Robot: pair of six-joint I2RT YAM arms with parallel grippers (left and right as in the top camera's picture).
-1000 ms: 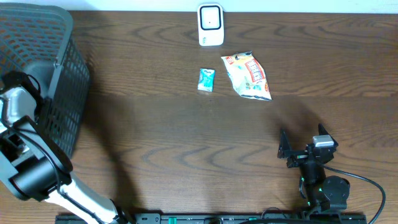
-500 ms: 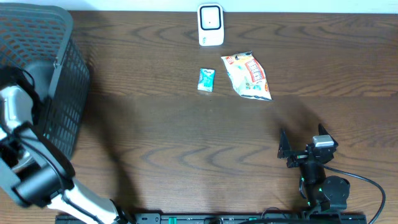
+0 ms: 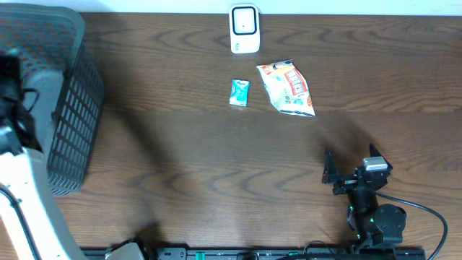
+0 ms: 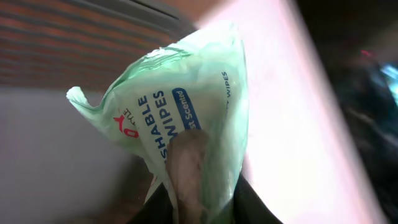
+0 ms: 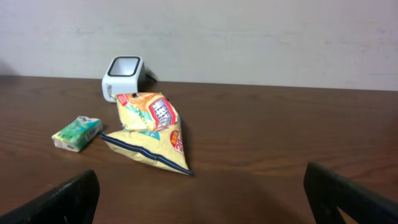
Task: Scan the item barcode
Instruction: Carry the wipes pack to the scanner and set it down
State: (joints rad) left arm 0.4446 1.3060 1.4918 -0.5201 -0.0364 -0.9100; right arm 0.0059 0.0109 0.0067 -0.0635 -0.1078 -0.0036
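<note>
A pale green wipes packet (image 4: 186,112) with blue lettering fills the left wrist view, and my left gripper (image 4: 202,202) is shut on its lower end. In the overhead view the left arm (image 3: 22,195) rises at the left edge beside the basket (image 3: 68,108), and the packet is hidden there. The white barcode scanner (image 3: 245,29) stands at the table's far middle, also seen as the scanner (image 5: 124,78) from the right wrist. My right gripper (image 3: 350,170) rests near the front right, wide open with nothing between its fingers (image 5: 68,199).
A yellow chip bag (image 3: 289,88) and a small teal pack (image 3: 239,92) lie just in front of the scanner. The dark mesh basket takes up the table's far left corner. Brown wood tabletop (image 3: 216,166) spreads between the two arms.
My left gripper has shut on the wipes packet. The left arm has lifted from the basket towards the overhead camera. The right arm has not moved.
</note>
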